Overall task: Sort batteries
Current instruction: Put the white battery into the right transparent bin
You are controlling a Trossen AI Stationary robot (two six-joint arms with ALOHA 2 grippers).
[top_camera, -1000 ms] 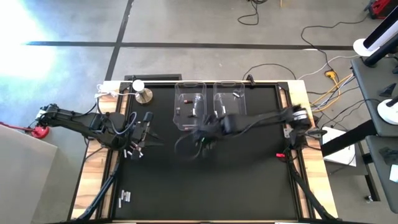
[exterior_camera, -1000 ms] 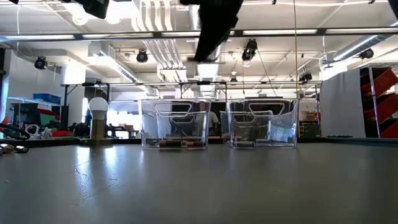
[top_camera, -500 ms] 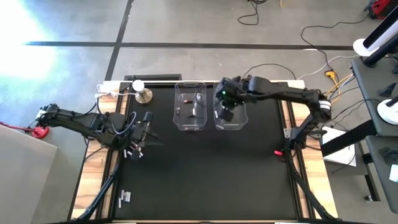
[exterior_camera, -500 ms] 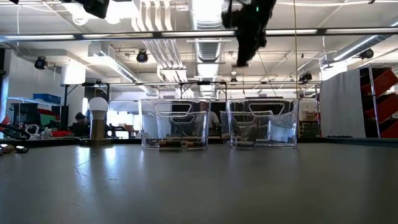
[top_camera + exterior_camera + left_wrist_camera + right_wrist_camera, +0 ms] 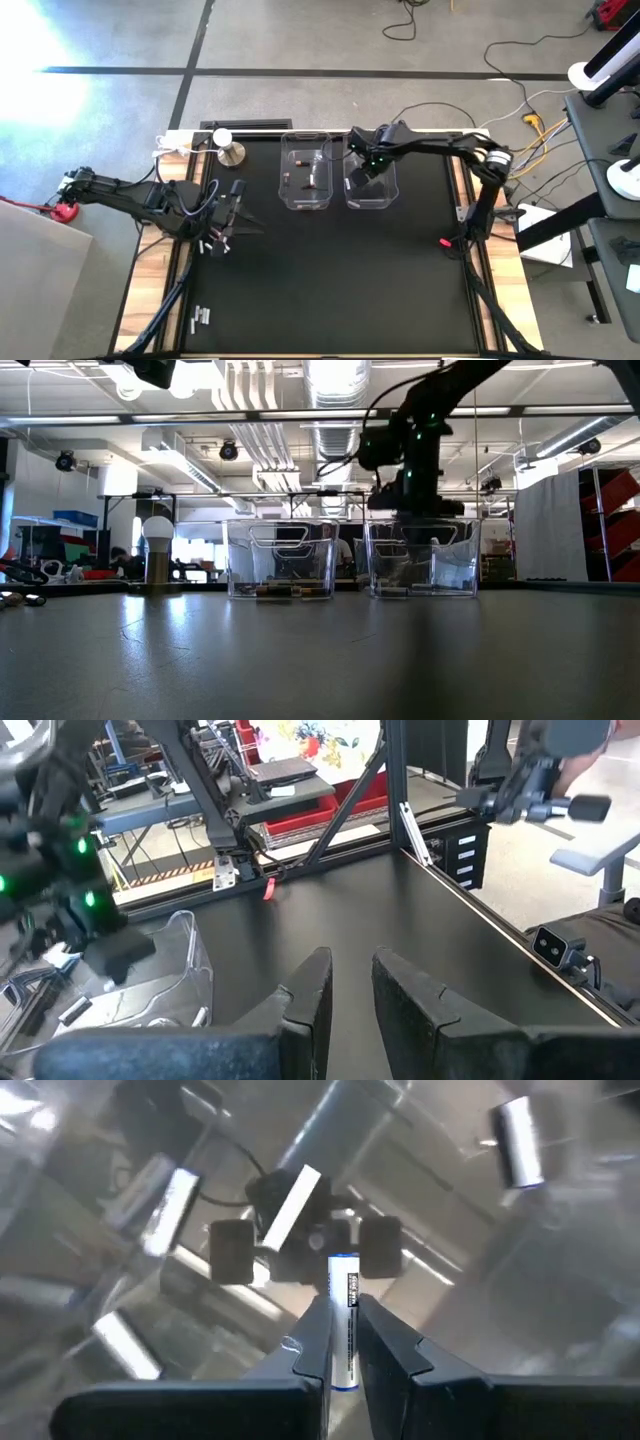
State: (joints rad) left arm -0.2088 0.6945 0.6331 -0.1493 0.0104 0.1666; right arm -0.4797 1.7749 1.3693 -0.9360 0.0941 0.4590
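We find the right gripper point(image 5: 366, 166) poised over the right-hand clear bin point(image 5: 369, 198), its fingers point(image 5: 385, 1350) pinched narrow on a single white battery point(image 5: 344, 1318). In the right wrist view the cell sits squarely between the two fingertips, clamped at its lower half with the upper half standing clear of them; its long axis runs in line with the fingers, pointing forward out of the gripper and down into the bin. Below it we see several more white cells point(image 5: 517, 1141) lying loose at different angles on the bin floor. The left-hand clear bin point(image 5: 306, 195) holds a few dark cells point(image 5: 307, 181). From the low view the right gripper point(image 5: 414, 500) hangs just above the rim of the right bin point(image 5: 422, 560). Half a second ago this arm stood higher above the same bin; a second ago it was sweeping around the front edge of the left-hand bin, so it has travelled back and descended. The left gripper point(image 5: 222, 222) rests at the table's left edge, unmoved across all frames, with its fingers point(image 5: 310, 1003) nearly closed and nothing visible between them; unsorted batteries point(image 5: 213, 244) lie just beside it, and a further small group point(image 5: 201, 318) lies near the front left corner.
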